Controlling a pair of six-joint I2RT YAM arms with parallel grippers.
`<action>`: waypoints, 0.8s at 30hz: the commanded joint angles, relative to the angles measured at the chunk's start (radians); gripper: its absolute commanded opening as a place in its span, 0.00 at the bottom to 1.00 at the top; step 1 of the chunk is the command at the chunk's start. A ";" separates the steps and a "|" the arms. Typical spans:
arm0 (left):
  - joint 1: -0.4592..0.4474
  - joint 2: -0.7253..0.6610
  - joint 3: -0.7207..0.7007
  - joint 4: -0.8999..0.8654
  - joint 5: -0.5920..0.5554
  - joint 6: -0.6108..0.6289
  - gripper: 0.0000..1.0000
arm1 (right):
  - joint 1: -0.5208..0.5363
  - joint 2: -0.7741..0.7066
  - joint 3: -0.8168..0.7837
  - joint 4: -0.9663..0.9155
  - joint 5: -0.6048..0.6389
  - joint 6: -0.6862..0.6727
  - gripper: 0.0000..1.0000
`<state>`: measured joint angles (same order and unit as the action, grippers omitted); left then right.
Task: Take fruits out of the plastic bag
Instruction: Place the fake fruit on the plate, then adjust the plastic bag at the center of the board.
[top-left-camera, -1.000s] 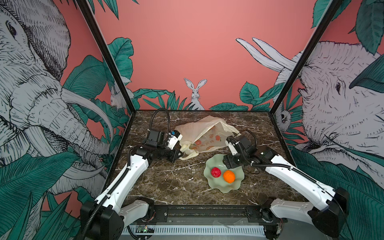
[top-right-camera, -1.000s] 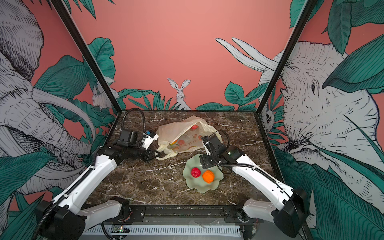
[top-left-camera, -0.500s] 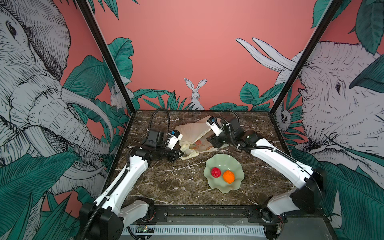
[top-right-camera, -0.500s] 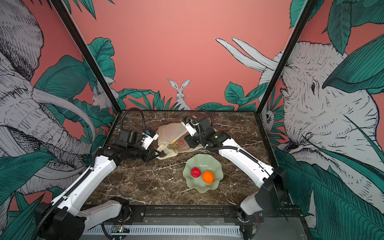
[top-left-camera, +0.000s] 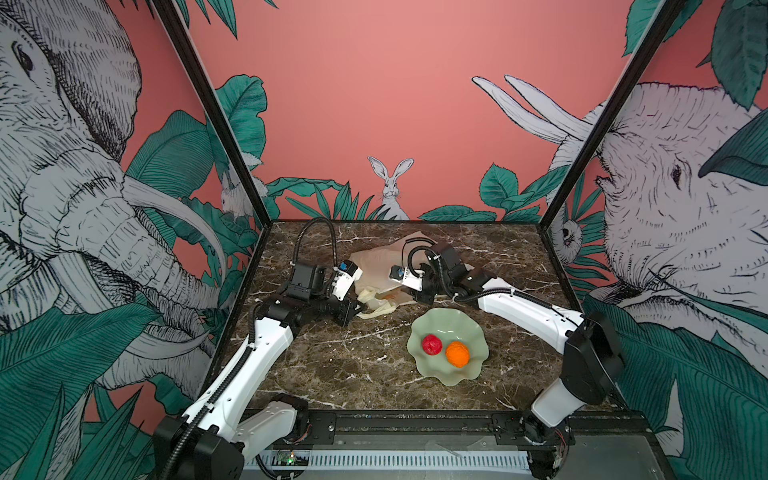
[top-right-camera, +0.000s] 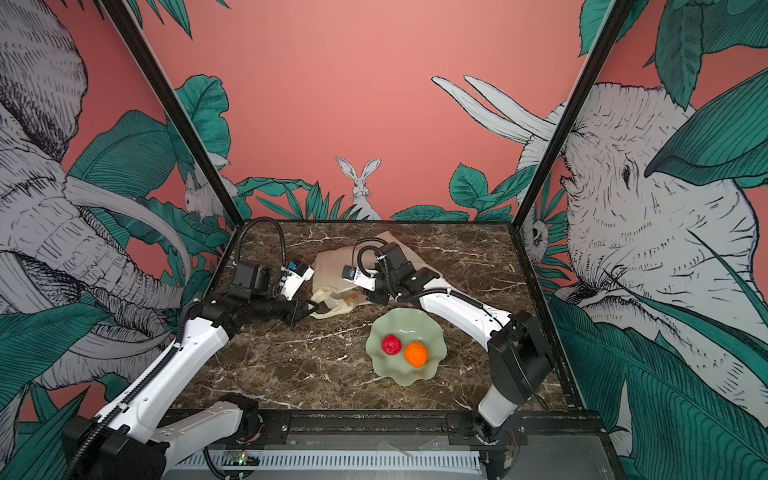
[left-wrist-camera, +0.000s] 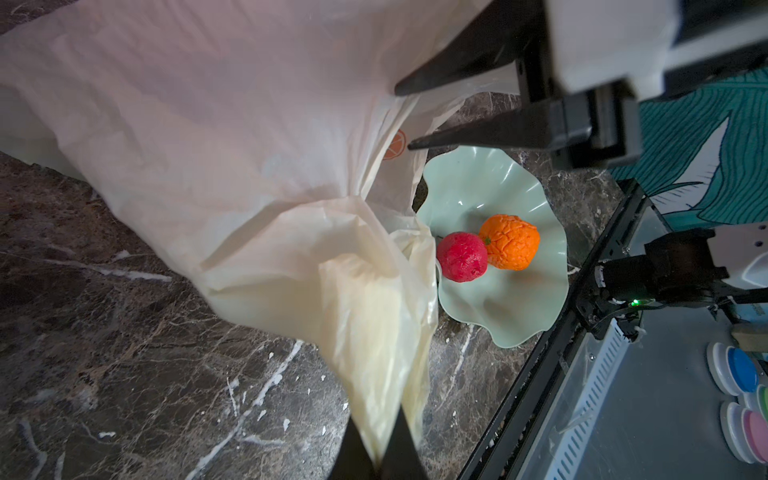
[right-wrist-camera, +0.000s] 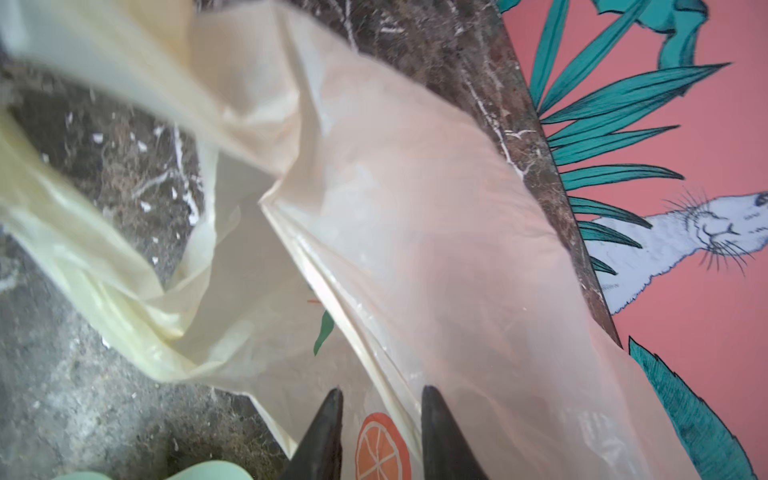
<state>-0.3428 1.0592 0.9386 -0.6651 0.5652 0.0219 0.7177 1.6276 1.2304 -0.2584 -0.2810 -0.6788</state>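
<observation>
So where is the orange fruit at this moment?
In both top views the orange fruit lies in the green dish, beside the red fruit, right of centre and nearer the front edge than the bag.

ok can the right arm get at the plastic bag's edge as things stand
Probably yes: the right gripper stands open with a finger on each side of the plastic bag at its edge, by the printed orange slice, nothing else between. The left gripper is shut on the bag's handle.
</observation>
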 joint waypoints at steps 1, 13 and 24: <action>-0.004 -0.001 0.003 0.009 -0.002 -0.009 0.00 | -0.007 -0.063 -0.063 0.069 0.010 -0.141 0.27; -0.004 0.002 0.006 0.004 -0.007 -0.011 0.00 | -0.019 -0.095 -0.146 0.053 0.131 -0.265 0.15; -0.004 0.018 0.026 -0.012 -0.004 0.005 0.00 | -0.022 -0.228 -0.241 -0.045 0.153 -0.257 0.13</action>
<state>-0.3428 1.0813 0.9443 -0.6617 0.5583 0.0151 0.7002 1.3750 1.0157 -0.2775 -0.1566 -0.9108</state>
